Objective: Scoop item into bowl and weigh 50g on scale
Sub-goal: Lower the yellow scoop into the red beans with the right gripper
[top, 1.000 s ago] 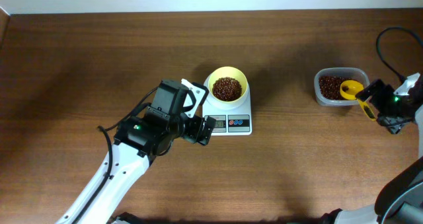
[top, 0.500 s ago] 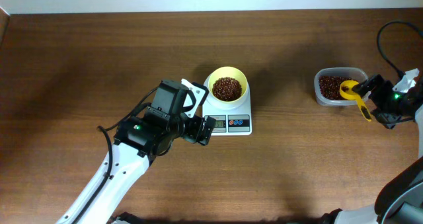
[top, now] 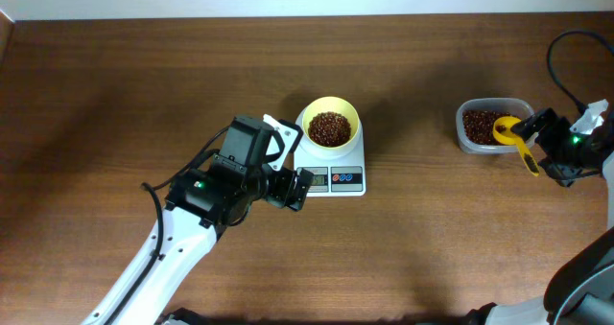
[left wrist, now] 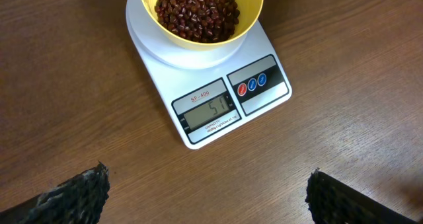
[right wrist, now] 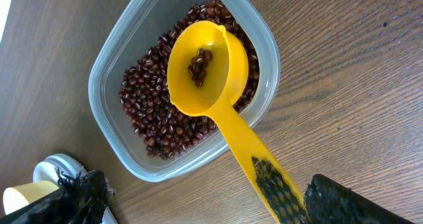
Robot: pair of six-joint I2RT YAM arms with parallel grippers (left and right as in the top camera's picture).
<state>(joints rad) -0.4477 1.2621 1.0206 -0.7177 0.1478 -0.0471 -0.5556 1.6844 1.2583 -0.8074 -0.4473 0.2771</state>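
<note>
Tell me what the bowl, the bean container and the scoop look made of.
Round pale-yellow bowl: opaque plastic, likely, smooth with soft sheen. Clear rectangular container: transparent plastic, seemingly; beans show through its walls. Yellow long-handled scoop: glossy moulded plastic, apparently, with highlights.

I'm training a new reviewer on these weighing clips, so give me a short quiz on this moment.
1. True or false: the bowl sits on the scale.
2. Where does the scoop have its cup? A in the container; B on the scale; C in the bowl.
3. Fill in: the display reads ___.
Key: 1 true; 2 A; 3 51.
</note>
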